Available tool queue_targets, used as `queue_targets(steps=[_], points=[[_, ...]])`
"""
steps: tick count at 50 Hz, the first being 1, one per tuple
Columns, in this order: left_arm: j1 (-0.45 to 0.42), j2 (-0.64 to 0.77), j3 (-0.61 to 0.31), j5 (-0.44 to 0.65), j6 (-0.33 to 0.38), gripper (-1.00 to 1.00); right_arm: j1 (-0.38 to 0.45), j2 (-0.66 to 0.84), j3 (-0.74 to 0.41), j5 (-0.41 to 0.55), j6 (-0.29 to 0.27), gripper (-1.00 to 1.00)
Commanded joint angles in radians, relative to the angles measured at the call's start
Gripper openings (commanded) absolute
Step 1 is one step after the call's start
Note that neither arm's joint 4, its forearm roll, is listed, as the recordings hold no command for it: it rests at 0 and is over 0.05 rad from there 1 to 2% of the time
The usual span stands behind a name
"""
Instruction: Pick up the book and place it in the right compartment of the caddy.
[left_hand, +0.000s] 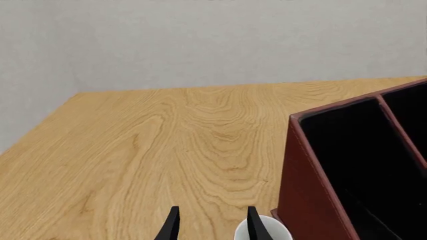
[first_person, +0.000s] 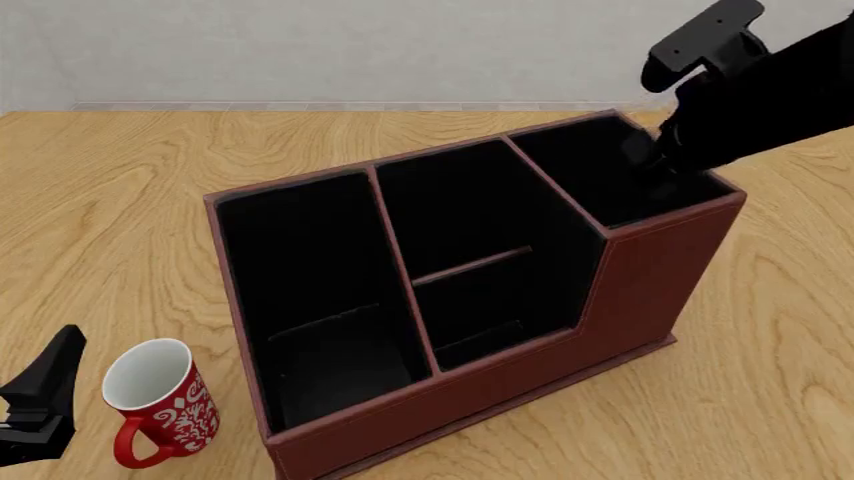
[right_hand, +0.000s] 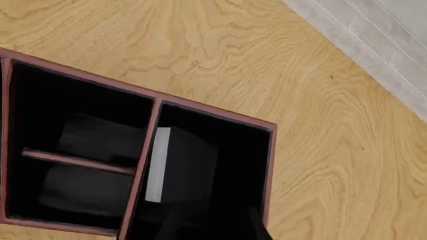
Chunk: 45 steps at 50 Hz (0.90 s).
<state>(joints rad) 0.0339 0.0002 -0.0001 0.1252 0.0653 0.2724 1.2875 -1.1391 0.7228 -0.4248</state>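
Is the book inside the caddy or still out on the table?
Inside: the book sits within the caddy's right compartment, white pages against the divider.

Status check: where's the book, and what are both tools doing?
Book inside right compartment of caddy. Right tool above it, open. Left tool open beside mug. Nothing obstructing.

Wood table (first_person: 120, 190); caddy (first_person: 641, 300), red mug (first_person: 160, 405) on it

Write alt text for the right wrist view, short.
Looking down into the caddy: the book sits inside the right compartment, white page edge against the divider. The middle section with its crossbar is beside it; the right gripper's dark fingers show faintly at the frame edge over the compartment.
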Motion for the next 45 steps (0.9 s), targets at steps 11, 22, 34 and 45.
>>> queue_targets(steps=[11, 22, 34, 45], points=[[-0.017, 0.000, 0.000, -0.020, 0.006, 1.00, 0.044, -0.244, 0.076, 0.061, -0.112, 1.00], [-0.020, 0.000, -0.009, -0.026, 0.006, 1.00, 0.098, -0.410, 0.152, 0.046, -0.109, 1.00], [-0.026, 0.000, -0.033, -0.010, 0.017, 1.00, 0.185, -0.690, 0.288, -0.009, -0.102, 1.00], [-0.019, 0.000, -0.054, -0.019, 0.044, 1.00, 0.206, -0.949, 0.349, -0.049, -0.104, 1.00]])
